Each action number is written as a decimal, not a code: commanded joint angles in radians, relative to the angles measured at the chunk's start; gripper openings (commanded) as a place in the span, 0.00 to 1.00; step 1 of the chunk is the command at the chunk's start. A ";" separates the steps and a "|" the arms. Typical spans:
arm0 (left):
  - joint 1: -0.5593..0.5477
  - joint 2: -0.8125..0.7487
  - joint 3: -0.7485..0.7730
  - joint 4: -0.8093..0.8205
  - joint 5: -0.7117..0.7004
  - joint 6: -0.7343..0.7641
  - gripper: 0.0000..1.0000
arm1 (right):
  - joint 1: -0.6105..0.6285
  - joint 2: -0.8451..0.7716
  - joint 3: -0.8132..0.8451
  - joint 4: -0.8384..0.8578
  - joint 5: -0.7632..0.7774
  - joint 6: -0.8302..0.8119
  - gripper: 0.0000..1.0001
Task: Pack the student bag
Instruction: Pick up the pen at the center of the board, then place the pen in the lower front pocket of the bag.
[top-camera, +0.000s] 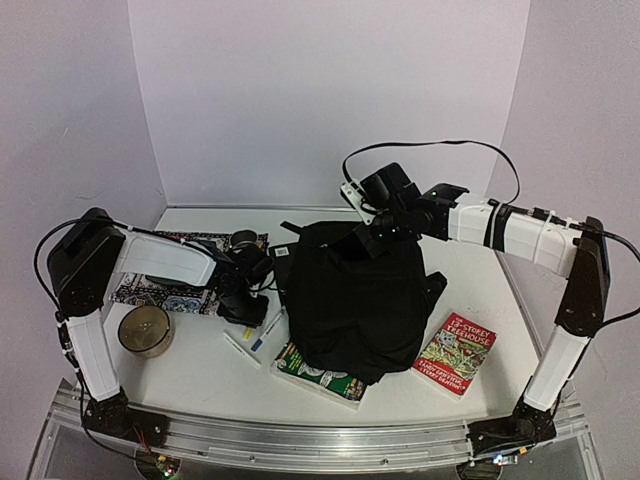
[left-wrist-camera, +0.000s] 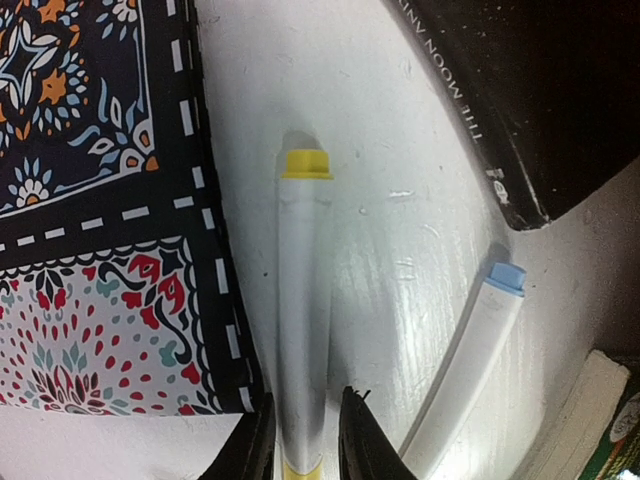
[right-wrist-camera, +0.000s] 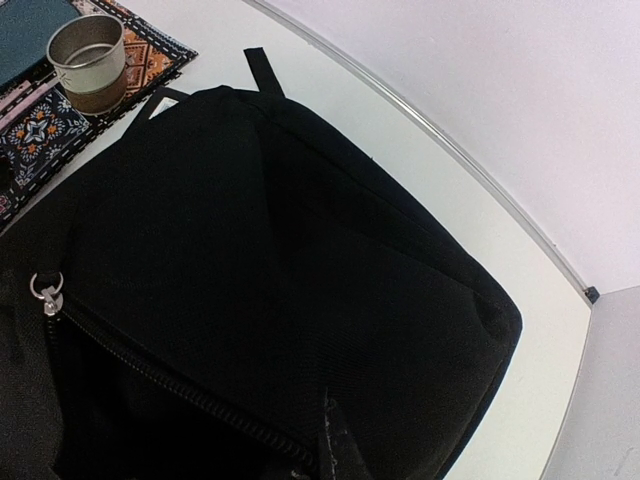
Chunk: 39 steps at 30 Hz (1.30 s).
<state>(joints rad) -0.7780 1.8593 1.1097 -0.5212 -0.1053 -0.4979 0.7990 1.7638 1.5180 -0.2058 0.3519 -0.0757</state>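
The student bag (top-camera: 355, 300) is a large black fabric backpack, slumped in the middle of the table. My right gripper (top-camera: 372, 238) is at the bag's top rear edge. In the right wrist view its dark fingers (right-wrist-camera: 340, 450) are pinched shut on a fold of the bag (right-wrist-camera: 300, 250) beside the zipper. My left gripper (top-camera: 243, 308) is down on the table to the left of the bag. Its jaws (left-wrist-camera: 305, 405) are open around a white marker with a yellow cap (left-wrist-camera: 303, 290), which lies flat. A blue-capped marker (left-wrist-camera: 480, 340) lies just to its right.
A patterned placemat (left-wrist-camera: 90, 200) lies left of the markers and a black book (left-wrist-camera: 530, 90) to their upper right. A green book (top-camera: 320, 372) sticks out from under the bag. A red book (top-camera: 455, 352) lies to the right. A round bowl and a cup stand on the left.
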 joint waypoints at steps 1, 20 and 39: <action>0.004 0.059 0.047 -0.054 -0.021 0.017 0.20 | -0.001 -0.004 0.033 0.026 0.011 0.009 0.00; 0.004 -0.115 0.174 -0.091 -0.043 0.087 0.00 | -0.001 0.003 0.062 0.027 0.026 -0.015 0.00; -0.047 -0.400 0.113 0.343 0.192 0.524 0.00 | -0.002 -0.005 0.082 0.028 -0.064 0.005 0.00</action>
<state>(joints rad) -0.8034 1.4439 1.2114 -0.3027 -0.0391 -0.1181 0.7980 1.7679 1.5402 -0.2102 0.3145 -0.0853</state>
